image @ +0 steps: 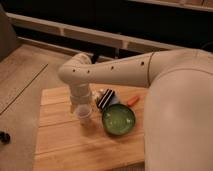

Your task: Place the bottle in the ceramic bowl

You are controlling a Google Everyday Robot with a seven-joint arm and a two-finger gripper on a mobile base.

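The arm reaches in from the right and bends down over the left part of the wooden table (65,145). My gripper (81,106) points straight down at the wrist's end. Right beneath it stands a small pale see-through vessel, by its look the bottle (84,115), upright on the wood. Whether the gripper touches it I cannot tell. The ceramic bowl (119,120), green, glossy and shallow, sits just right of the bottle, a short gap away, with nothing visible inside.
Behind the bowl lie a black-and-white striped object (106,98), something blue (114,102) and an orange item (132,100). The robot's white body (180,115) fills the right side. The table's left edge (39,125) drops to the floor.
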